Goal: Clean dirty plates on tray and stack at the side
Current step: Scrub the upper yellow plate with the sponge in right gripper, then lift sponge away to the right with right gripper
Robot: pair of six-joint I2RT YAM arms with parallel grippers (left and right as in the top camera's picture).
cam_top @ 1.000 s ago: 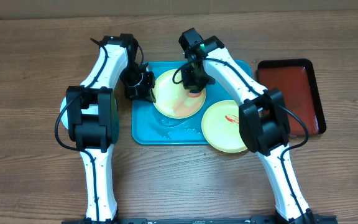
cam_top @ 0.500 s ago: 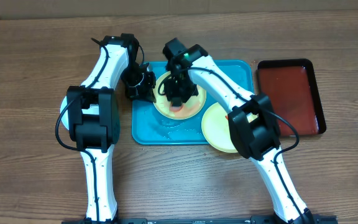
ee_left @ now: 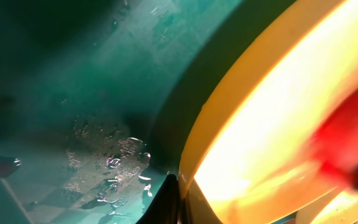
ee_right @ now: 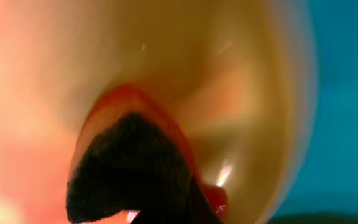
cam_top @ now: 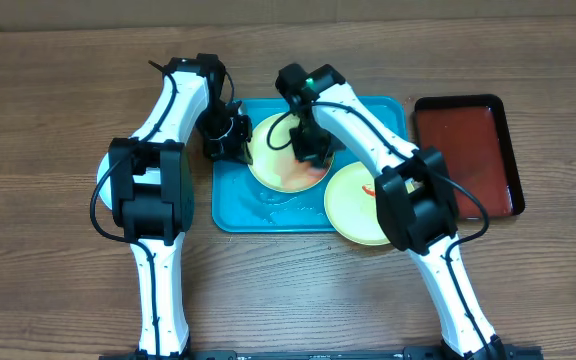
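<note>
A light yellow-green plate (cam_top: pixel 271 165) lies on the turquoise tray (cam_top: pixel 268 213). My left gripper (cam_top: pixel 236 140) is shut on its left rim; the left wrist view shows that gripper (ee_left: pixel 178 202) pinching the yellow plate edge (ee_left: pixel 229 124) above the wet tray floor (ee_left: pixel 73 74). My right gripper (cam_top: pixel 308 152) is shut on a red sponge with a dark face (ee_right: pixel 129 168), pressed onto the plate (ee_right: pixel 241 93) right of its centre. A second yellow-green plate (cam_top: pixel 360 205) with a red smear overhangs the tray's front right corner.
A dark red tray with a black rim (cam_top: pixel 468 150) stands to the right of the turquoise one. A pale round edge (cam_top: pixel 101 180) shows beneath the left arm's elbow on the wooden table. Water drops lie on the tray floor (cam_top: pixel 268 200).
The right gripper swept the sponge leftward to the plate's centre, then back to the right. The left gripper has stayed on the rim.
</note>
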